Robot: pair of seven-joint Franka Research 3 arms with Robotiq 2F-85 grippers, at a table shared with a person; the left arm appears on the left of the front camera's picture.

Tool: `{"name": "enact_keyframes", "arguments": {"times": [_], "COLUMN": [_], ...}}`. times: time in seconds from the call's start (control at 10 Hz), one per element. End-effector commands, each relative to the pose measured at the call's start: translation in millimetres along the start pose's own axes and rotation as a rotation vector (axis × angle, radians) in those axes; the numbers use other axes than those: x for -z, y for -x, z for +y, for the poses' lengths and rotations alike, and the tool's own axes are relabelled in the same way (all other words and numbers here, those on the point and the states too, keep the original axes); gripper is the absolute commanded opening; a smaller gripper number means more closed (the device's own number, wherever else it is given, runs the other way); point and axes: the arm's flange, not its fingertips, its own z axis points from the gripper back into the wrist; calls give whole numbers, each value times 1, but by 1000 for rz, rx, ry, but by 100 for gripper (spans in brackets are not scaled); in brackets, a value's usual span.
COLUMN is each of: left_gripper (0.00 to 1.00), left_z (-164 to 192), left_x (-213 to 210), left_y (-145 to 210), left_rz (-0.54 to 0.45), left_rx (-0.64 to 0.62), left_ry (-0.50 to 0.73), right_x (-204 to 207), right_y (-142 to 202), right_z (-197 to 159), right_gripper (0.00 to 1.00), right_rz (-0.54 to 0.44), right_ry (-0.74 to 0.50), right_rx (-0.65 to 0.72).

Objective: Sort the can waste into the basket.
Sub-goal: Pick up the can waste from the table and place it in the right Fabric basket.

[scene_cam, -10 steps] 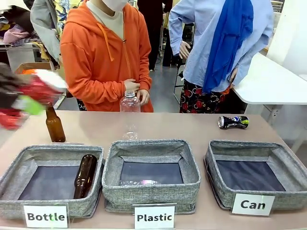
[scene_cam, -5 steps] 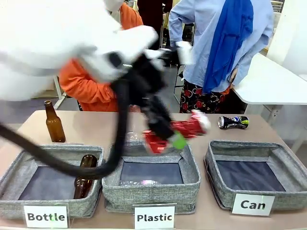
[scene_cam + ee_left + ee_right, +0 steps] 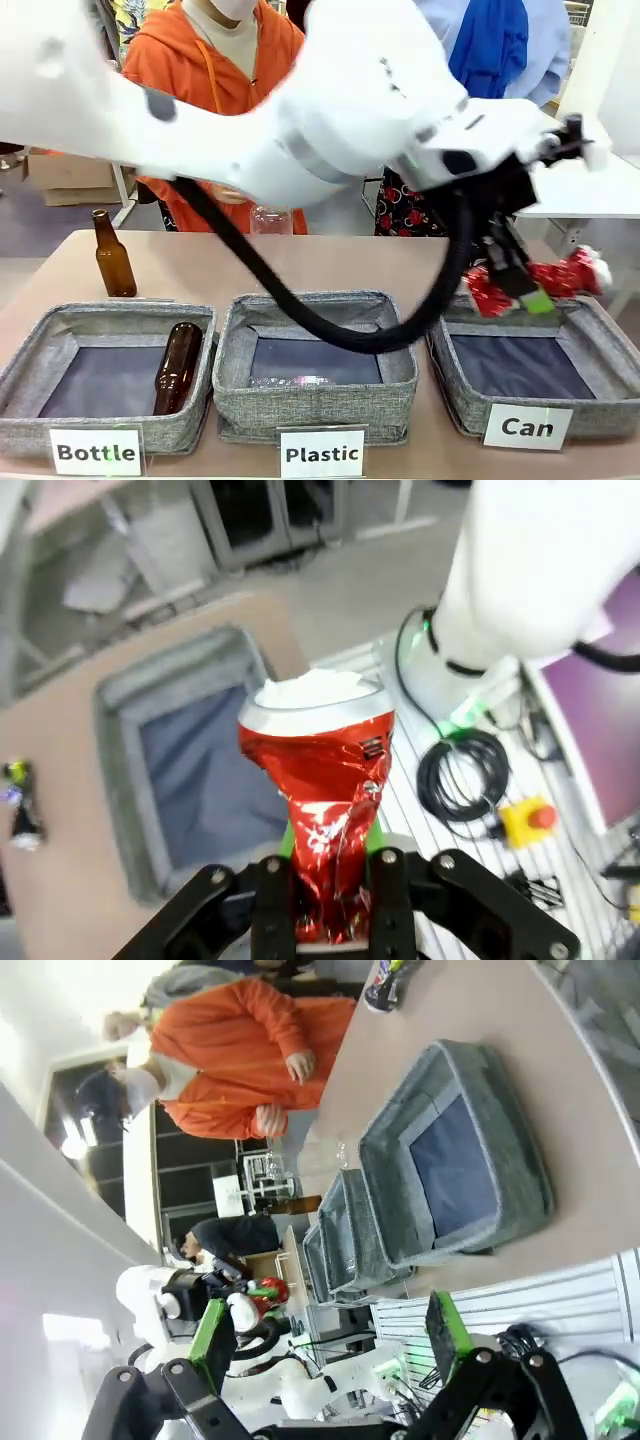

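Note:
My left gripper [image 3: 520,290] is shut on the crushed red can [image 3: 560,278] and holds it in the air over the far edge of the grey "Can" basket [image 3: 445,350]. In the left wrist view the red can [image 3: 320,780] stands clamped between the black fingers [image 3: 275,900], silver end up, with the basket [image 3: 115,750] below it. The dark can [image 3: 20,815] lies on the table beyond the basket and is also seen as the dark can [image 3: 385,985] in the right wrist view. My right gripper [image 3: 330,1345] is open and holds nothing, well off the table beside the basket [image 3: 520,1160].
The "Plastic" bin [image 3: 315,400] sits in the middle and the "Bottle" bin [image 3: 30,350] on the left, with a brown bottle [image 3: 177,365] in it. Another brown bottle [image 3: 113,262] stands behind it. A clear plastic bottle [image 3: 270,218] and a person in orange are at the far side.
My left arm has swung to the right with the red can, from above the Plastic bin to above the Can basket. It now hides the dark can in the front view.

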Motion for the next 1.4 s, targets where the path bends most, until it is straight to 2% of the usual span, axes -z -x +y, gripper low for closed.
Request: {"name": "enact_keyframes", "arguments": {"times": [0.0,0.2,0.3,0.5,0.8,0.9,1.0,1.1,1.2,1.3], "left_gripper": [23,23,23,23,23,28,82,87,100,100], "left_z": [23,43,49,57,60,58,59,59,60,60], "left_x": [36,71,77,80,81,80,78,78,77,77], "left_y": [-17,-17,-16,-14,-10,-10,-10,-9,-9,-9], "left_rz": [-48,7,18,45,46,37,28,26,26,24], "left_rx": [5,34,35,38,35,33,30,26,24,22], "left_ry": [-38,-85,-109,-176,-167,-166,-150,-150,-154,-171], "right_x": [-24,-35,-25,-25,-25,-25,-25,-25,-25,-25], "right_y": [5,23,11,11,11,11,11,11,11,11], "right_z": [-7,-25,-9,-9,-9,-9,-9,-9,-9,-9], "right_gripper": [100,100,100,100,100,100,100,100,100,100], "right_rz": [18,13,-10,-10,-10,-10,-10,-10,-10,-10], "right_ry": [-36,-75,-39,-39,-39,-39,-39,-39,-39,-39], "right_rx": [17,-17,22,22,22,22,22,22,22,22]}}
